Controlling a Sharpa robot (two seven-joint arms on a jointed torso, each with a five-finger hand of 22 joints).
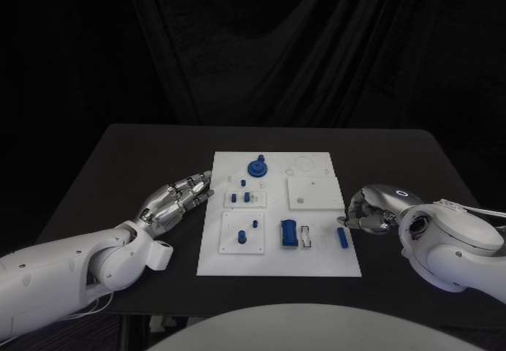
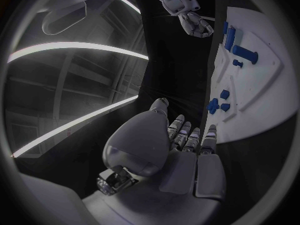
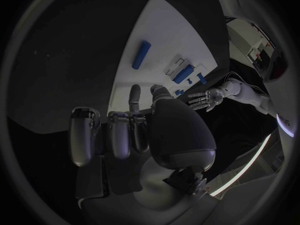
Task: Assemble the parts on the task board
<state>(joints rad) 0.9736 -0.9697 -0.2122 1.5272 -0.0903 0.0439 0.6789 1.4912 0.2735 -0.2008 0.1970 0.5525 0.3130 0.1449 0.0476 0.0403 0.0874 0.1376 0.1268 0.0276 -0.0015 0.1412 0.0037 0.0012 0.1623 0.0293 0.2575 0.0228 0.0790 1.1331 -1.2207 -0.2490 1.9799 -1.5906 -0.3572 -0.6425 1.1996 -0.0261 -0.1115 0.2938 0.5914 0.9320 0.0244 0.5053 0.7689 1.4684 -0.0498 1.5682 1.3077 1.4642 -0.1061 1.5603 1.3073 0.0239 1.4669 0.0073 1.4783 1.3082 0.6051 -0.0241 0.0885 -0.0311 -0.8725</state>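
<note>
The white task board lies in the middle of the black table. On it a round blue piece lies at the far end. Small blue pieces sit in the left plates, and a blue block and a blue bar lie nearer me. My left hand rests beside the board's left edge, fingers stretched out, holding nothing. My right hand sits at the board's right edge just beyond the bar, most fingers curled in, nothing in it. The right wrist view has the bar lying free on the board ahead of this hand.
Bare black tabletop surrounds the board on all sides. A square white plate sits on the board's right half. Black curtains hang behind the table. In the left wrist view my left hand lies alongside the board.
</note>
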